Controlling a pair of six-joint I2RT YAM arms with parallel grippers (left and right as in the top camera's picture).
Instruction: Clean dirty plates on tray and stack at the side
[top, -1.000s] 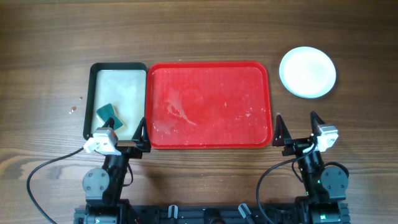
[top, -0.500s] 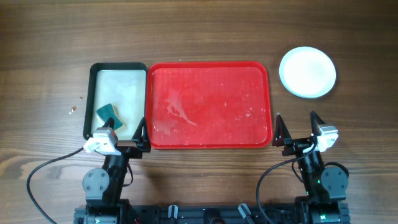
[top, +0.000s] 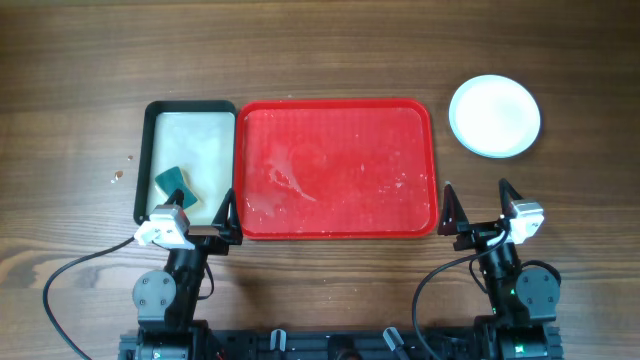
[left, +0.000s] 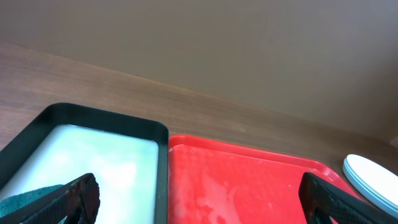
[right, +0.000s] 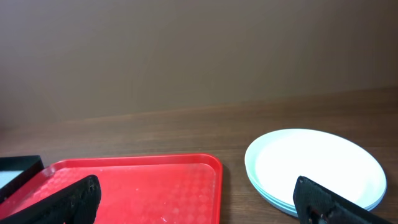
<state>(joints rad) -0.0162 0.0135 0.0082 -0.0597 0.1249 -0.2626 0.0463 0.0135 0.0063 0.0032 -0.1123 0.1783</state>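
By tray (top: 335, 170), left end effector (top: 197, 208), right end effector (top: 476, 197), spread wide, empty

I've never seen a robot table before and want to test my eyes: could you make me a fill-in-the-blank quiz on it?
1. The stack of plates sits on the table to the ____ of the red tray.
2. The top plate is ____ in colour.
3. The green sponge lies in the smaller tray with the ____ rim.
4. The left fingers and the right fingers are both ____, holding nothing.
Missing words: right, white, black, open.
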